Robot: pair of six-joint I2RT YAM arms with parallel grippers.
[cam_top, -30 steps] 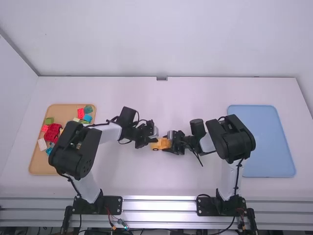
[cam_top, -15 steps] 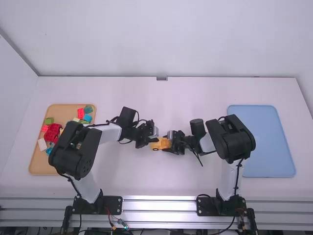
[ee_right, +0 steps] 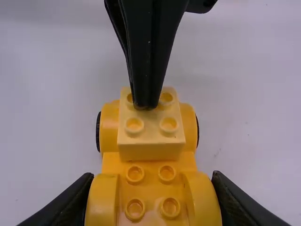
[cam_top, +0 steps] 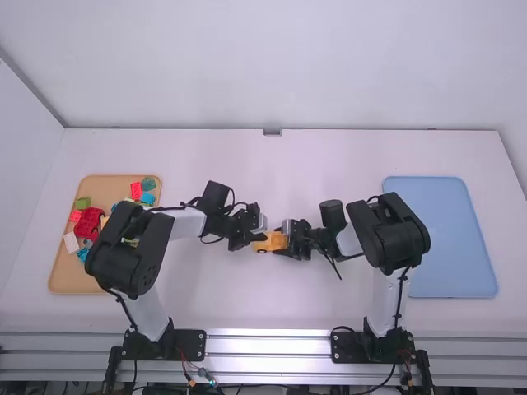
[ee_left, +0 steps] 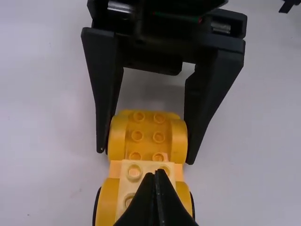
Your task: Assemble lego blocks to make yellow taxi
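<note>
An orange-yellow car base (cam_top: 280, 239) with rounded fenders stands mid-table between the grippers. My right gripper (cam_top: 284, 240) grips one end of it; in the right wrist view the fingers of the right gripper (ee_right: 153, 200) press its fenders from both sides. A pale yellow two-by-two-stud block (ee_right: 151, 136) sits on the other end of the base, between the wheels. My left gripper (cam_top: 260, 237) is at that end; in the left wrist view the left gripper (ee_left: 158, 176) has its fingertips together, over the pale yellow block (ee_left: 134, 172). In the right wrist view those closed tips touch or nearly touch the block's top.
At the left, an orange tray (cam_top: 74, 284) holds red, green, blue and white blocks, partly under the left arm. A blue tray (cam_top: 449, 239) lies at the right, its near left part behind the right arm.
The left arm's upper links have shifted very slightly to the right. The right arm and the car base have kept still.
</note>
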